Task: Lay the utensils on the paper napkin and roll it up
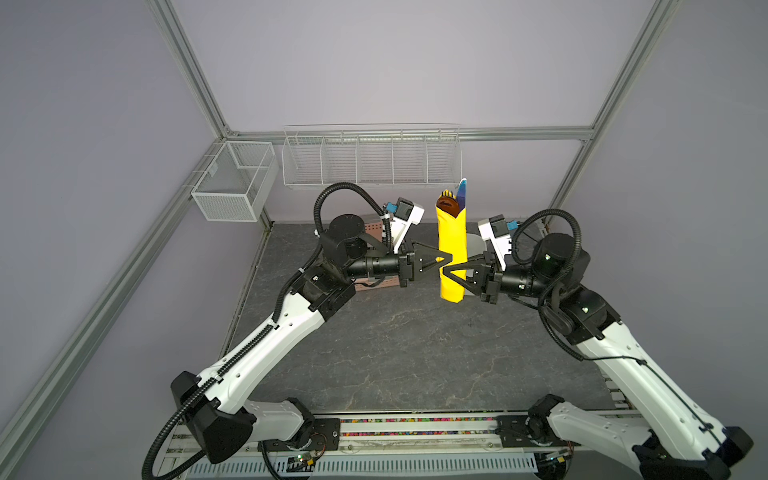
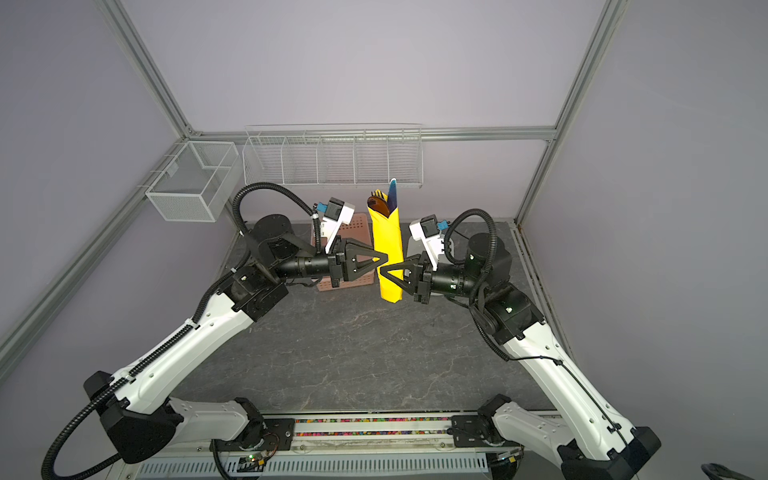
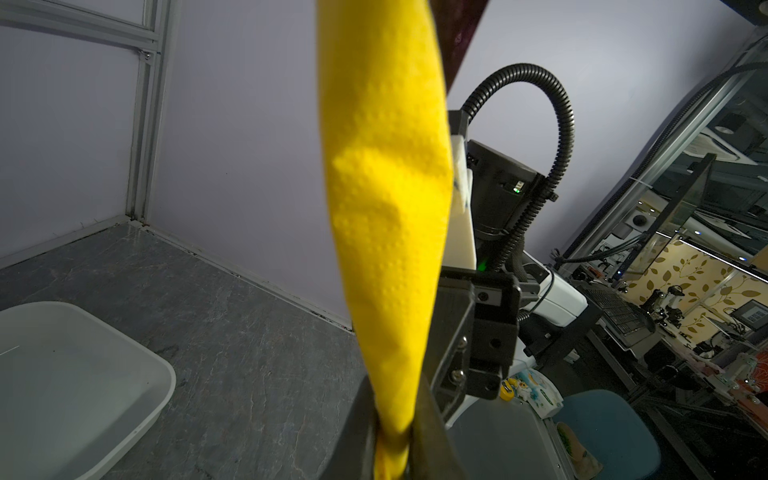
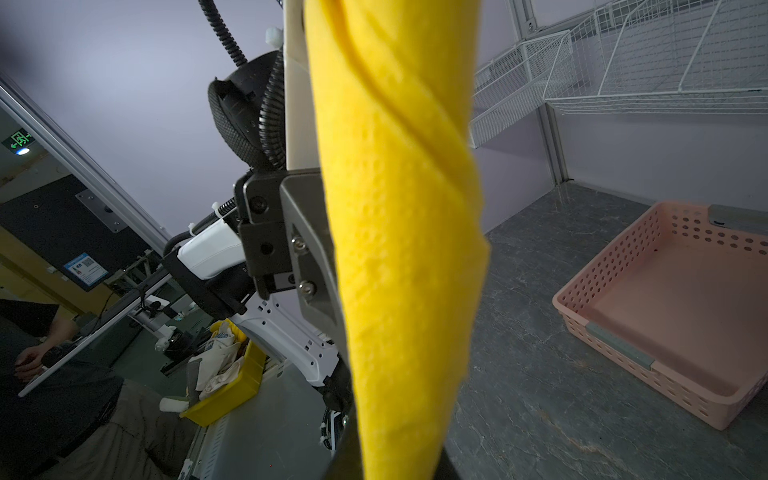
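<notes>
One yellow roll sits at the middle of both top views: the paper napkin (image 1: 451, 232) (image 2: 386, 232), wound into a tube and held upright above the surface. Three heads of the utensils (image 1: 452, 201) poke out of its 12 o'clock end. I count fork tines, a spoon bowl and a knife blade, with the handles hidden inside the wrap.

Two grippers hold it. My left gripper (image 1: 448, 258) comes in from 9 o'clock with its jaws pinched on the paper. The left wrist view shows the napkin squeezed thin between the fingers (image 3: 432, 436). My right gripper (image 1: 446, 271) comes in from 3 o'clock, gripping a touch further toward 6 o'clock, and its jaws are likewise clamped on the roll.

Two containers stand on the surface either side of the roll. One pink perforated basket (image 4: 615, 266) lies at 9 o'clock, mostly behind the left arm, and the right wrist view shows its plain pink floor. One white tub (image 3: 162, 374) lies at 3 o'clock, partly behind the right gripper, and what I see of its inside is plain white.

On the back wall hangs one white wire rack (image 1: 372, 166) at 12 o'clock, split into five bays, and on the left wall one mesh box (image 1: 232, 183) at 10 o'clock.

Underneath is a dark grey, stone-patterned surface (image 1: 395, 340). Lilac walls and aluminium frame posts close in the cell.
</notes>
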Robot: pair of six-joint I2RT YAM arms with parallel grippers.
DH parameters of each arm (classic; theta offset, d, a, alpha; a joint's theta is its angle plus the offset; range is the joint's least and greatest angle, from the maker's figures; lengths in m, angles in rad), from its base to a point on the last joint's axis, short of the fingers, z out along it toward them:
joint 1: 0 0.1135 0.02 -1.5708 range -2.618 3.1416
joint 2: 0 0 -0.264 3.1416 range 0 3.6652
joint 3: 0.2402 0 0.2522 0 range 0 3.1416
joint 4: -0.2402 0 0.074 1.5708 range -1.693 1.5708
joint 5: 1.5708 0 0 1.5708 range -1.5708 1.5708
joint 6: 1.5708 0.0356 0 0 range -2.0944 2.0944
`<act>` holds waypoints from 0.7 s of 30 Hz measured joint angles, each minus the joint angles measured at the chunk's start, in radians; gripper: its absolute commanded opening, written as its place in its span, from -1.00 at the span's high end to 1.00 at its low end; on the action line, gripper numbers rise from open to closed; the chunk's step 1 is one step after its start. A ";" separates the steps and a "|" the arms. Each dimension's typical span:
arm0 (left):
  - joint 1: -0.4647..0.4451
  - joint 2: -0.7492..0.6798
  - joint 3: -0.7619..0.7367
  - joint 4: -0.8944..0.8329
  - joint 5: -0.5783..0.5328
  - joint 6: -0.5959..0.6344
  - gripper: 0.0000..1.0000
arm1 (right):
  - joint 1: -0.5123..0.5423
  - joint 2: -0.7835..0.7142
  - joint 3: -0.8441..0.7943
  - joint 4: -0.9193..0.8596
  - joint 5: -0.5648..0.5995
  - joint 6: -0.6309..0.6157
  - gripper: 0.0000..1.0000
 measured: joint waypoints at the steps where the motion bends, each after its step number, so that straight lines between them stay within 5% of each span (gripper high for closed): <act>1: 0.000 0.000 0.000 -0.002 0.000 0.001 0.78 | 0.000 0.000 0.000 -0.001 0.000 0.000 0.81; 8: 0.000 0.000 0.000 -0.003 0.001 0.021 1.00 | 0.000 0.000 0.000 -0.003 0.000 0.003 0.80; 14: 0.000 0.000 0.000 -0.002 0.000 0.024 1.00 | 0.000 -0.001 0.000 -0.003 -0.001 0.005 0.78; 21: -0.006 -0.013 -0.003 -0.003 -0.017 0.033 1.00 | 0.000 -0.005 0.000 0.005 0.000 0.005 0.53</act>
